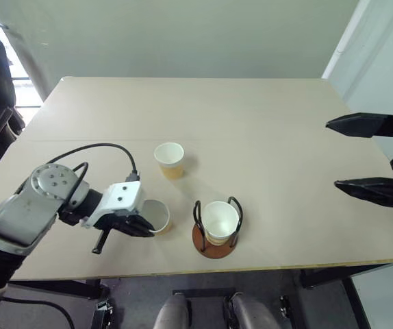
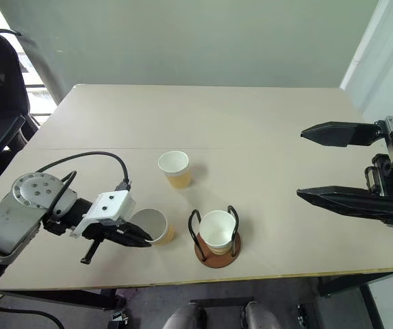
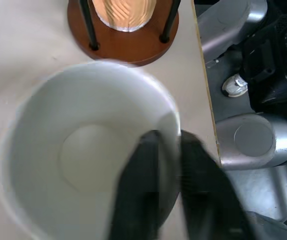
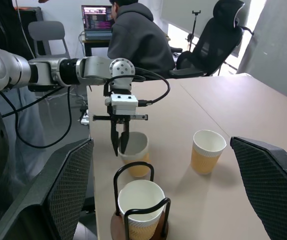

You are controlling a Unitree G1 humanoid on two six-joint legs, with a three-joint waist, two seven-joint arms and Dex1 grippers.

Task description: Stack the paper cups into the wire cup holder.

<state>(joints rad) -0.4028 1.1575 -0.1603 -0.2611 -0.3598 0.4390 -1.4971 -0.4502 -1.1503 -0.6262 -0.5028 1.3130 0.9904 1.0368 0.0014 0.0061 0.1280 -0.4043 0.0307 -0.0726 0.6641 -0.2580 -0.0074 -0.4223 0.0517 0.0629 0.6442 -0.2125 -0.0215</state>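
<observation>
Paper cup (image 2: pixel 154 225) near wire cup holder (image 2: pixel 215 250): rim pinched by left hand (image 2: pixel 133 238), near wall hidden. Right hand (image 2: pixel 333 164) spread wide, empty.

- light tan table (image 1: pixel 265 137), plain top, front edge near the camera
- pale wall (image 1: pixel 183 34) behind the table
- black office chair (image 4: pixel 218 35) past the table's far end
- person in a dark hoodie (image 4: pixel 136 42), seated facing away
- open laptop (image 4: pixel 97 17) in front of that person, screen lit
- grey chair (image 4: pixel 46 32) beside the laptop desk
</observation>
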